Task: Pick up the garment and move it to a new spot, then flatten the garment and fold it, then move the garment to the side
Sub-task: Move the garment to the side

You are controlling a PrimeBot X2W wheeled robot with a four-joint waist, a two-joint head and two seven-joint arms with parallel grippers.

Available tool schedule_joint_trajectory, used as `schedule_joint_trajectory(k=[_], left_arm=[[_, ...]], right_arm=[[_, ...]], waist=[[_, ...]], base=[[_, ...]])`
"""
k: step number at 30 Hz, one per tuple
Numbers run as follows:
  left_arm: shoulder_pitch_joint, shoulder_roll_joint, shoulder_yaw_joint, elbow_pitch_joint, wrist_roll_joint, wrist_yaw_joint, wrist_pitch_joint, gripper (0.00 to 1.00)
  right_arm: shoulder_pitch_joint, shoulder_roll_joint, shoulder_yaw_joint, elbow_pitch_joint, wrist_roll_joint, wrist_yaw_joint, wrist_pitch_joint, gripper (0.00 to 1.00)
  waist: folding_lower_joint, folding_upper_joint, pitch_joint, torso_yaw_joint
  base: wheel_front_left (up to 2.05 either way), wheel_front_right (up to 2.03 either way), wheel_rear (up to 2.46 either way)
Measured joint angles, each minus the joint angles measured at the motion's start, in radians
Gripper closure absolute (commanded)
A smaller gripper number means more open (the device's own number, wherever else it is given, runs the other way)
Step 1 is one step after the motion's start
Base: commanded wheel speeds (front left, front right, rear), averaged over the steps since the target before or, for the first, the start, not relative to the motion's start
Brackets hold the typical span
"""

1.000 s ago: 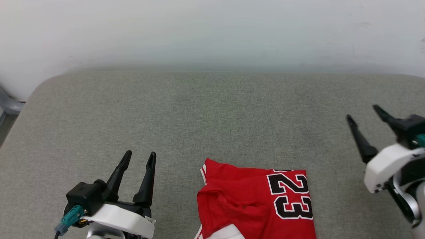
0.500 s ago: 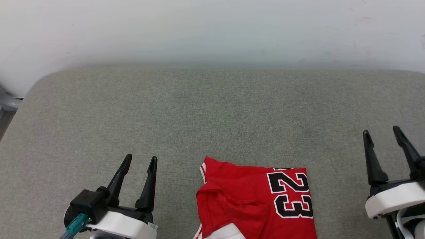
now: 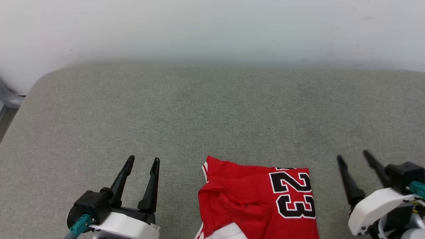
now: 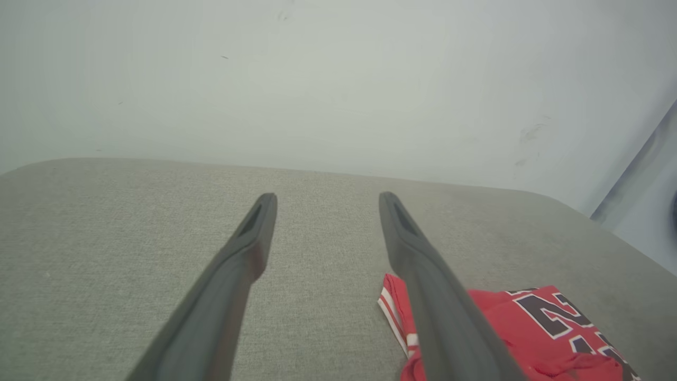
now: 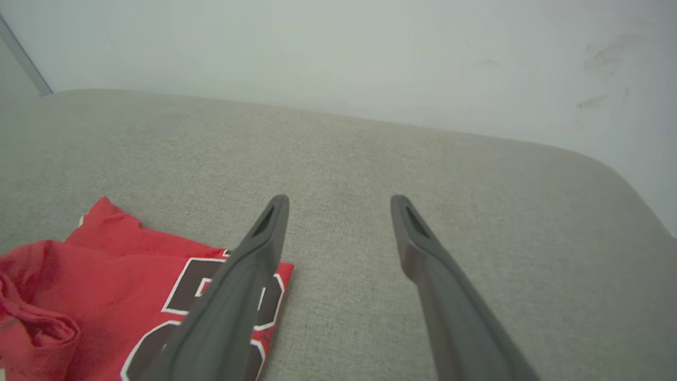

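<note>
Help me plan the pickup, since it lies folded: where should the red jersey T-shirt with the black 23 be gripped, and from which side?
Probably the right edge of the red jersey T-shirt, approached from the right by the open right gripper: that edge by the 23 lies free, nearest those fingers.

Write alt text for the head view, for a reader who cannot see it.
A folded red jersey showing a black 23 lies low in the view on a grey cushioned surface, between the left gripper and the right gripper, both with jaws open and empty.
</note>
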Motion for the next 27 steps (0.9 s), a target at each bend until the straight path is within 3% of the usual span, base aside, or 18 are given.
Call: schedule_joint_trajectory(k=[7,14,19,25,26,27], left_arm=[[-0.013,-0.005,-0.002,0.005,0.006,-0.004,0.000,0.00],[-0.036,-0.006,-0.021,0.007,0.002,-0.004,0.000,0.00],[-0.058,-0.004,-0.037,0.012,-0.004,-0.004,0.000,0.00],[-0.078,-0.002,-0.047,0.020,-0.008,-0.004,0.000,0.00],[-0.079,-0.002,-0.047,0.021,-0.009,-0.004,0.000,0.00],[-0.079,-0.002,-0.048,0.023,-0.010,-0.004,0.000,0.00]], right_arm=[[0.041,-0.025,0.082,-0.027,0.140,0.000,0.308,0.00],[0.058,-0.004,0.082,-0.046,0.199,0.000,0.590,0.00],[0.049,0.019,0.086,-0.024,0.198,0.000,0.691,0.00],[0.022,0.018,0.117,0.038,0.180,0.000,0.729,0.00],[0.017,0.016,0.124,0.049,0.182,0.000,0.730,0.09],[0.010,0.012,0.133,0.059,0.182,0.000,0.730,0.60]], waist=[[0.0000,0.0000,0.026,0.016],[0.0000,0.0000,0.064,0.036],[0.0000,0.0000,0.091,0.057],[0.0000,0.0000,0.117,0.086],[0.0000,0.0000,0.120,0.090],[0.0000,0.0000,0.122,0.092]], base=[[0.00,0.00,0.00],[0.00,0.00,0.00],[0.00,0.00,0.00],[0.00,0.00,0.00],[0.00,0.00,0.00],[0.00,0.00,0.00]])
